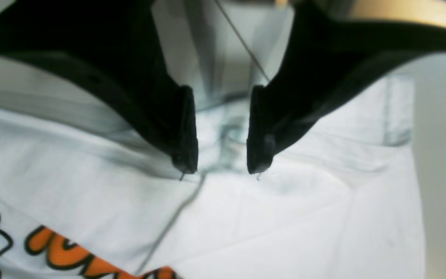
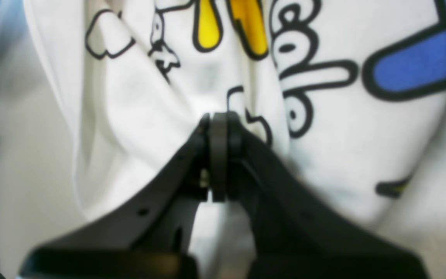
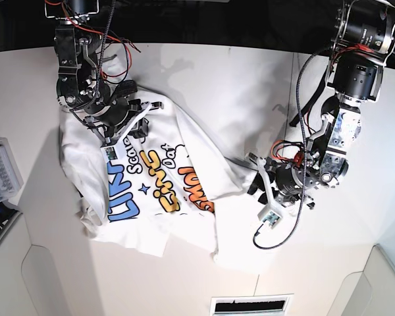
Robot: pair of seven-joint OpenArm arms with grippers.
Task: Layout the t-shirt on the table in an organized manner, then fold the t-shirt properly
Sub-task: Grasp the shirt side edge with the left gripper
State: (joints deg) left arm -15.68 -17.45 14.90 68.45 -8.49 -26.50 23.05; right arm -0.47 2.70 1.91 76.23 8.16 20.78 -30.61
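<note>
"LINK" on the t-shirt (image 3: pixel 145 191)

Robotics lab, two wired robot arms (image 3: pixel 85 79) mounted over a plain white bench (image 3: pixel 224 79), dark backdrop behind

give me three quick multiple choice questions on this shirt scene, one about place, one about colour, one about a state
1. Where on the t-shirt is the right pincer?
A. On the printed front
B. On a plain sleeve
C. Off the cloth, on the table

2. Which colour is the lettering nearest the left pincer?
A. Green
B. Orange
C. Purple

3. How does the left pincer stand?
A. Shut on a fold
B. Open, nothing between its tips
C. Out of sight

Answers:
1. A, the right wrist view shows it closed against cloth with outlined print all round.
2. B, orange letters run along the bottom of the left wrist view.
3. B, its tips stand apart over white cloth.
</note>
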